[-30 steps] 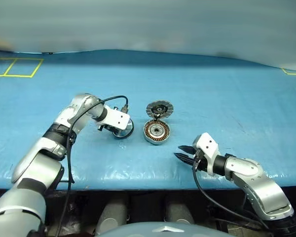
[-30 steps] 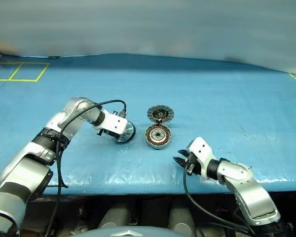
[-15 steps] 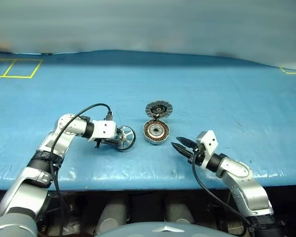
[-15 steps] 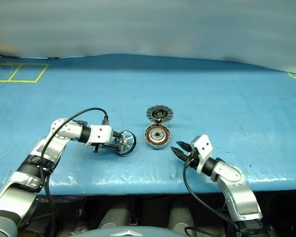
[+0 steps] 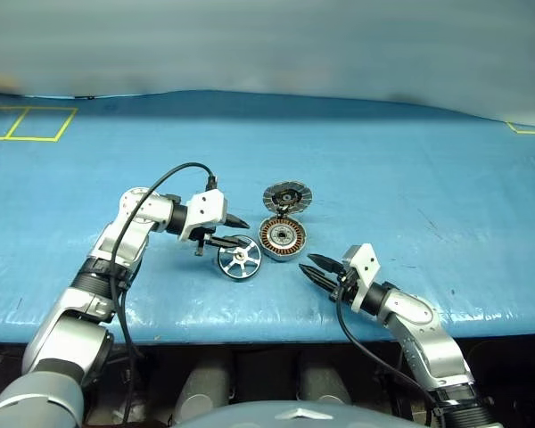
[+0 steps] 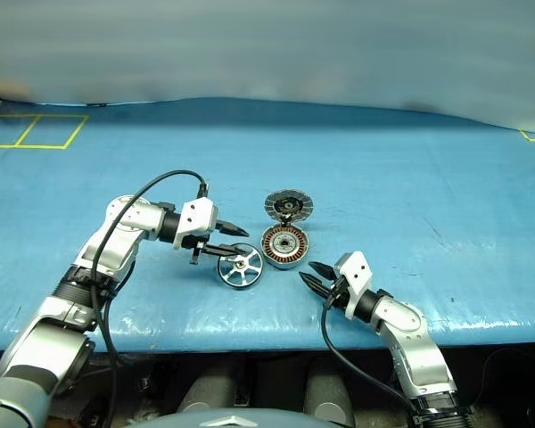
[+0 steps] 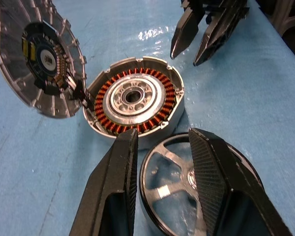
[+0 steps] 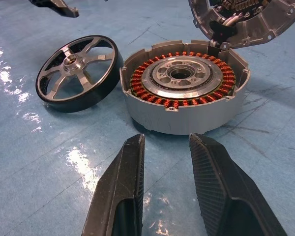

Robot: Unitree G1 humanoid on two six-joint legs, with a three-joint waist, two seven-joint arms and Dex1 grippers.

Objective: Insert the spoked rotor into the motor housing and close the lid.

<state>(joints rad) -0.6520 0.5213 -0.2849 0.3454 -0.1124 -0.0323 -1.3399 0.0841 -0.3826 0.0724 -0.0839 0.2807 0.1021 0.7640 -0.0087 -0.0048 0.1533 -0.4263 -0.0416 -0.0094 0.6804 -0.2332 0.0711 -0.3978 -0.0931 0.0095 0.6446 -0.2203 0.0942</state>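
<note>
The motor housing [image 5: 282,237] sits on the blue sheet [image 5: 410,178] with its copper windings facing up, and everything else is placed from it. The lid [image 5: 288,197] stands tilted open on its hinge at the housing's far edge, dark patterned face toward the robot. The spoked rotor [image 5: 239,260] lies flat on the sheet just beside the housing, on its near-left side — close but not touching, with a thin gap between rim and housing wall in the right wrist view.

The left arm reaches in from the housing's left, elbow bent, forearm angled toward the housing. The left gripper [image 5: 234,231] points at the housing and slightly downward, hovering just above the rotor; its two black fingers [image 7: 116,184] are spread apart and hold nothing.

The right arm comes from the near right, forearm low over the sheet. The right gripper [image 5: 314,267] points toward the housing's near-right side and stops short of it — fingers [image 8: 123,184] parted, nothing between them.
</note>
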